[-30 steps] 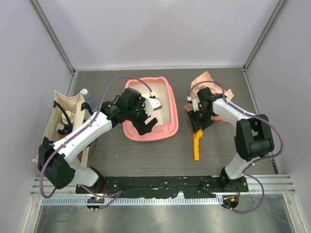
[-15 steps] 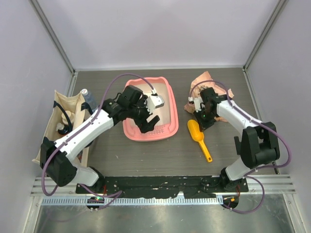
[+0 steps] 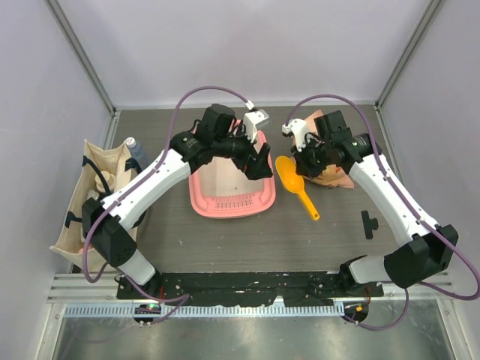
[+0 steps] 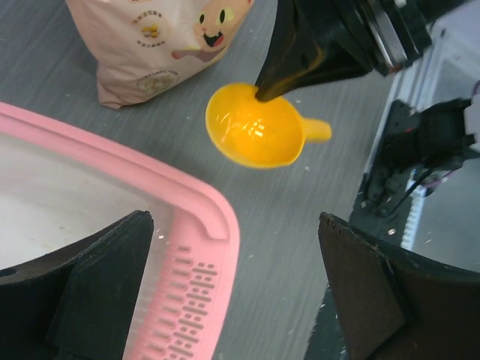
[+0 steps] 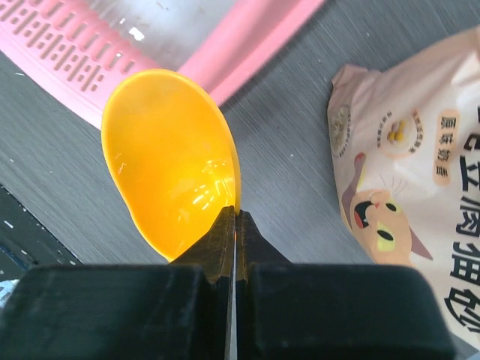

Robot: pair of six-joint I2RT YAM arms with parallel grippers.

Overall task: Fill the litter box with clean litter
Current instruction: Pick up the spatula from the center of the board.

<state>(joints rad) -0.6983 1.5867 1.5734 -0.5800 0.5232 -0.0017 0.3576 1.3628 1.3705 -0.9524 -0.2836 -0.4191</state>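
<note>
The pink litter box (image 3: 204, 201) lies at mid-table, its whitish floor bare and its grille end (image 3: 231, 202) nearest me. No clean litter shows. My left gripper (image 3: 259, 160) hangs open over the box's right rim (image 4: 222, 225), nothing between its fingers (image 4: 90, 289). My right gripper (image 3: 305, 161) is shut on the rim of the yellow scoop (image 3: 290, 174), which is held just right of the box. The scoop's bowl (image 5: 169, 161) is empty, and its handle (image 3: 309, 204) points toward me. The peach cat-print bag (image 3: 339, 177) lies behind the right gripper.
A beige tote bag (image 3: 84, 196) with a bottle (image 3: 132, 146) stands at the left edge. A small black piece (image 3: 369, 223) lies on the table at the right. The two grippers are close together, with the scoop (image 4: 255, 127) between the box and the bag (image 4: 150, 45).
The right gripper shut on the scoop's rim and carried it from the table front up beside the box. The left gripper swung from the grille end to the box's right rim.
</note>
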